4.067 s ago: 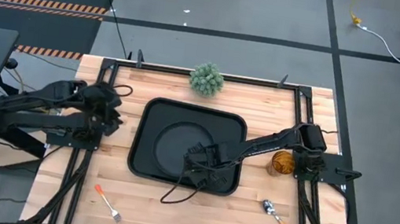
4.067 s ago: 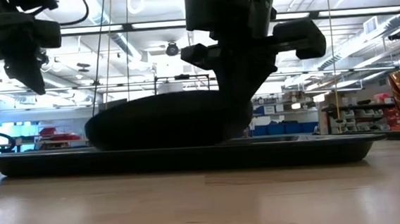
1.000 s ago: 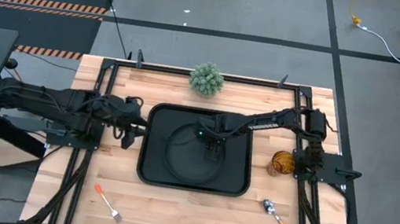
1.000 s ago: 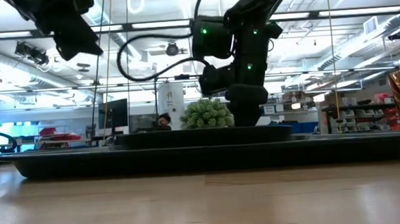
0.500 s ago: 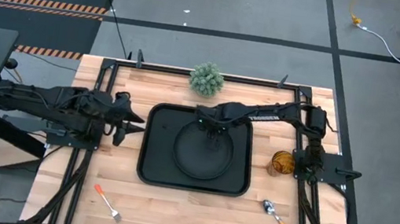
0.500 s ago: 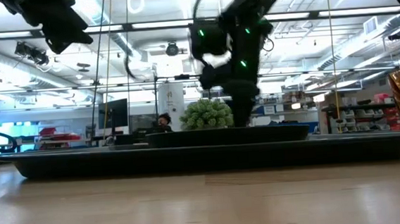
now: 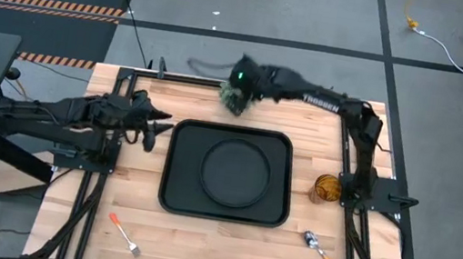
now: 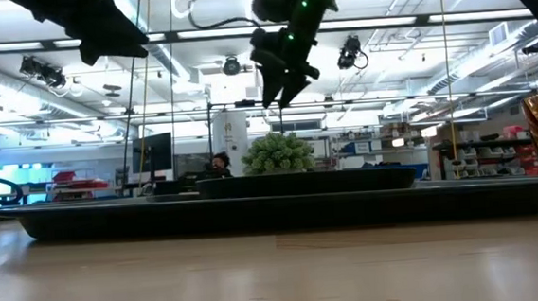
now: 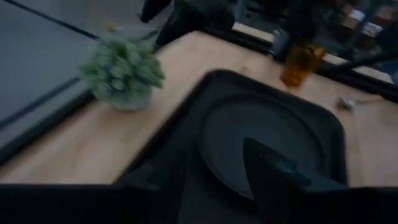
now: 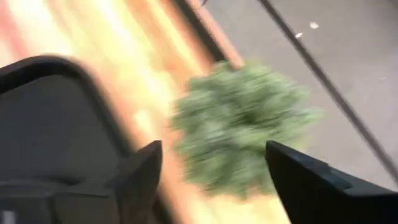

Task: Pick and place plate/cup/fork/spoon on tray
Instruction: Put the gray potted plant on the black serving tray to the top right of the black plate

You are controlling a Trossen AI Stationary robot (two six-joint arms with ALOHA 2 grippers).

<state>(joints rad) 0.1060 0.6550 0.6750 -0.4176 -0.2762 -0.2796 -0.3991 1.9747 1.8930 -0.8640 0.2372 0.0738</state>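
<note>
— Where does the job stand?

— One item of four is home, by my reckoning. The plate (image 7: pixel 235 171) lies flat inside the tray (image 7: pixel 174 194), roughly centred. The other three are outside it on the wooden table (image 7: pixel 196 244).

— Where exactly?

— Taking the tray as the mark: the cup (image 7: pixel 326 189) stands upright just beside its right-hand rim. The spoon (image 7: pixel 324 255) lies off the near right corner, apart from the rim. The fork (image 7: pixel 124 233) lies off the near left corner, also apart.

— And your grippers?

— My right gripper (image 7: pixel 246 77) is raised beyond the tray's far edge, over the green plant ball (image 9: pixel 121 73), which is no part of the task. Its fingers (image 10: pixel 140 169) stand spread with nothing between them. My left gripper (image 7: pixel 151 124) hovers just off the tray's left rim, fingers likewise parted and empty.

— Next?

— I judge the cup is the nearest pick for my right arm, the fork for my left.

— Any writing?

— White lettering on my right forearm (image 7: pixel 320 102) reads TROSSEN. I see no readable labels on the tableware
</note>
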